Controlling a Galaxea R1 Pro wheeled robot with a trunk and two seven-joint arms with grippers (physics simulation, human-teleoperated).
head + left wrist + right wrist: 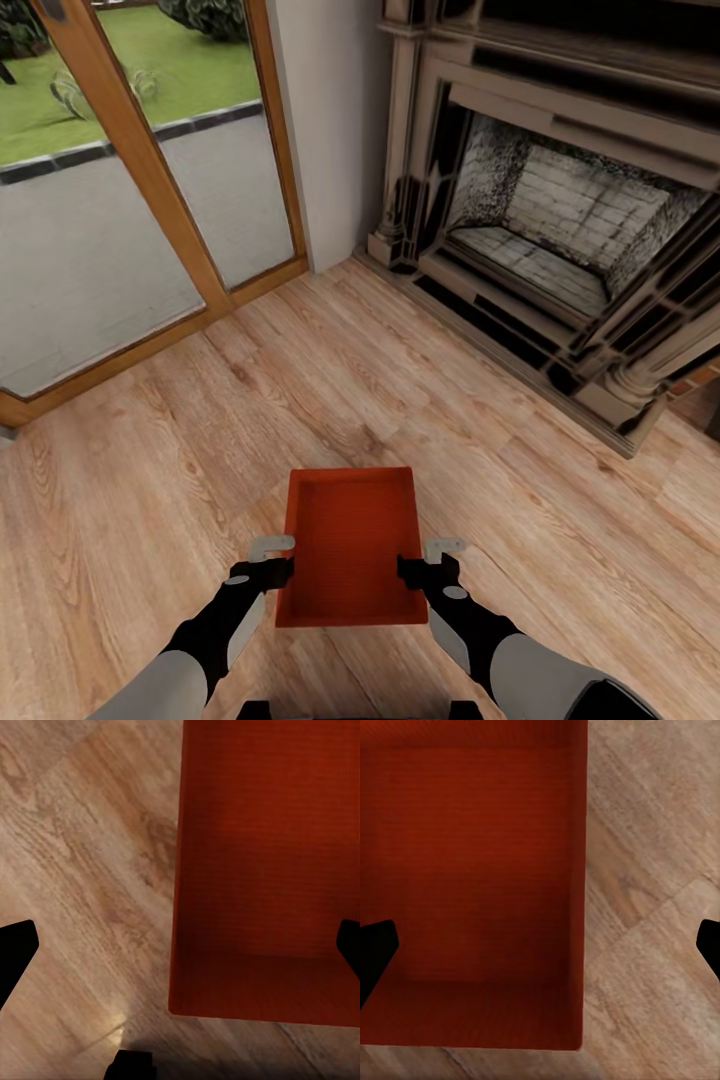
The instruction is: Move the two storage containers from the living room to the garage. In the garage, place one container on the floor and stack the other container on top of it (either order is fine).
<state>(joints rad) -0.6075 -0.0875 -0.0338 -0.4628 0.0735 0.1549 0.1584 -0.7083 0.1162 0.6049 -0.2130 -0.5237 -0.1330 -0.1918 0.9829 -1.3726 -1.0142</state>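
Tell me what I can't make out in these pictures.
- Whether the container rests on the wood floor or is lifted.

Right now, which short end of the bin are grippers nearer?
The storage container's robot-side end: left gripper and right gripper flank it there; other end faces the fireplace.

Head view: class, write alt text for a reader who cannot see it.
An orange-red storage container sits between the left gripper and right gripper over a light wood floor, with glass doors and a fireplace beyond.
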